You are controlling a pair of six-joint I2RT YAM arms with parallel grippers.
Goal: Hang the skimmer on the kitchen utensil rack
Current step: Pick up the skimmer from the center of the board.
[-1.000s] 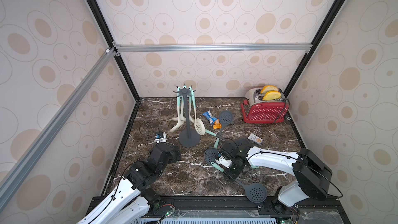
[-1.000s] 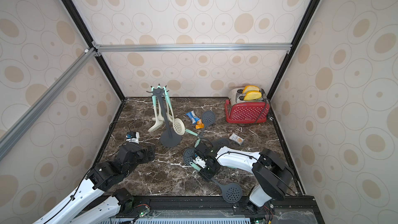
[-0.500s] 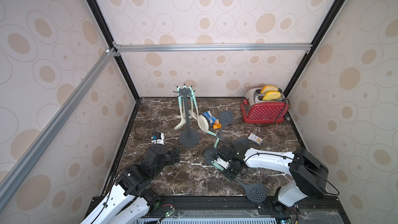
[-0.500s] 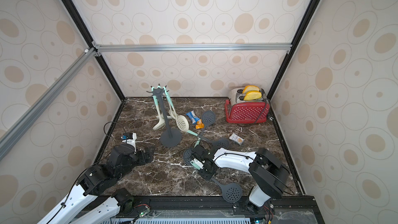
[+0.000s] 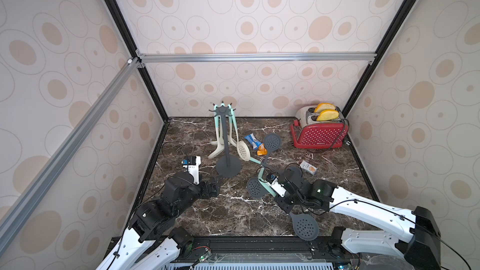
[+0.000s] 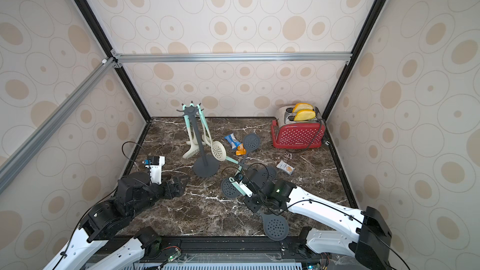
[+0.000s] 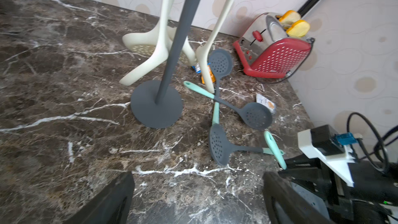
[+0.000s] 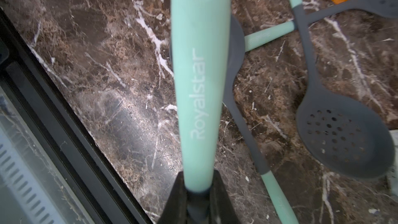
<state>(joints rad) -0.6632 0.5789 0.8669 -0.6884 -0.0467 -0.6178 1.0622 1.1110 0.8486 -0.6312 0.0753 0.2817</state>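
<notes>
The kitchen utensil rack (image 5: 225, 138) (image 6: 198, 136) (image 7: 172, 46) stands upright at mid-left, with cream utensils hanging from its crown. My right gripper (image 5: 281, 198) (image 6: 253, 200) (image 8: 199, 190) is shut on a skimmer (image 5: 305, 225) (image 6: 275, 227) where the mint handle (image 8: 199, 82) meets the dark neck. That skimmer's dark perforated head lies by the front edge, and its handle points toward the rack. My left gripper (image 5: 217, 187) (image 6: 181, 183) (image 7: 198, 199) is open and holds nothing, just front-left of the rack's base.
Other dark skimmers (image 5: 271, 141) (image 5: 255, 187) (image 7: 256, 115) lie crossed between the rack and my right arm, one under the held handle. A cream skimmer (image 5: 243, 150) hangs low on the rack. A red toaster (image 5: 320, 133) stands back right. Snack packets (image 5: 253, 140) and a small box (image 5: 307, 167) lie around.
My right gripper's jaws have closed on the skimmer's handle, and its head has shifted slightly. The cream skimmer on the rack is swinging. My left gripper has risen and moved a little sideways.
</notes>
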